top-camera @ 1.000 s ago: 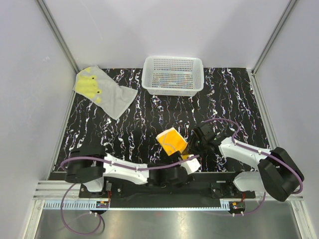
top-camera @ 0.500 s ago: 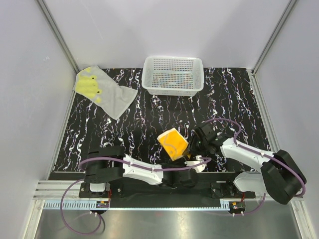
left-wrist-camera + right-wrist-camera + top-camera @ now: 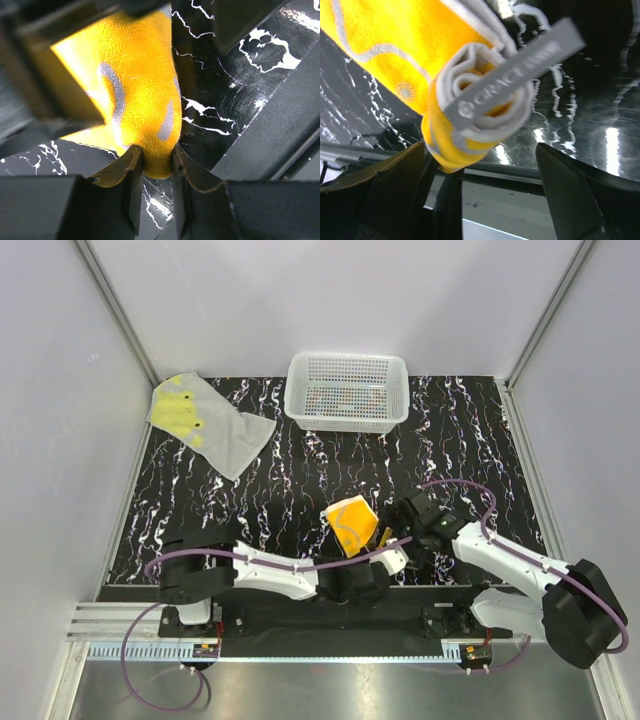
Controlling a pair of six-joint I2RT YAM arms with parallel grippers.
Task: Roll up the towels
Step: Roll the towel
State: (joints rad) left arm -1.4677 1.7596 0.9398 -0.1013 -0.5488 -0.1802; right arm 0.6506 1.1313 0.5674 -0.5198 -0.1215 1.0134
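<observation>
Currently, left gripper jaws clamp the rolled orange towel; right gripper jaws stand apart. Grey towel lies left of the white basket.

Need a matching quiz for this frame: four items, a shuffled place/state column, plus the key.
Items
1. orange towel
2. grey towel
3. white basket
4. right gripper

Place or state
A. lying unrolled, far-left corner of the table
B. jaws wide open, gripping nothing
C. far edge, middle of the table
D. rolled, pinched by the left gripper

Pairs: 1-D, 2-A, 3-C, 4-B
</observation>
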